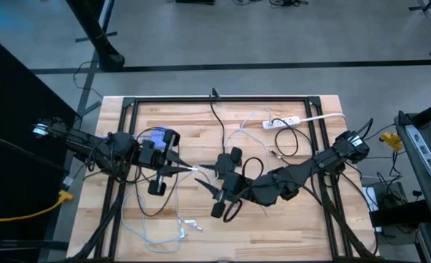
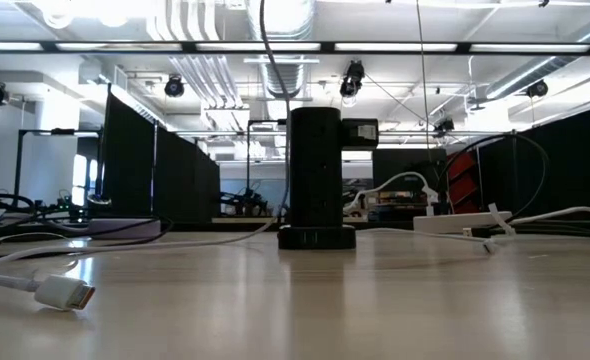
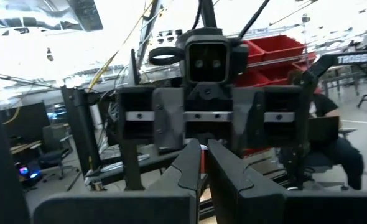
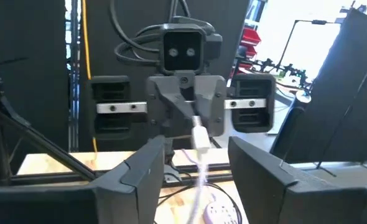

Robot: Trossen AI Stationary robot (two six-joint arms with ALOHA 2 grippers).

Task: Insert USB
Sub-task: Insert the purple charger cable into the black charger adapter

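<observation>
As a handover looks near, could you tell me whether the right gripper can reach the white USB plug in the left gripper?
Probably yes: the right gripper stands open facing the white USB plug, which the left gripper pinches shut, and nothing shows between them.

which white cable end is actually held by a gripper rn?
The white plug pinched in the shut left gripper, mid-table, facing the open right gripper. The other white connector lies loose on the table.

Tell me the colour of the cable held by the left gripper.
White: the thin cable pinched in the left gripper shows best in the right wrist view.
</observation>
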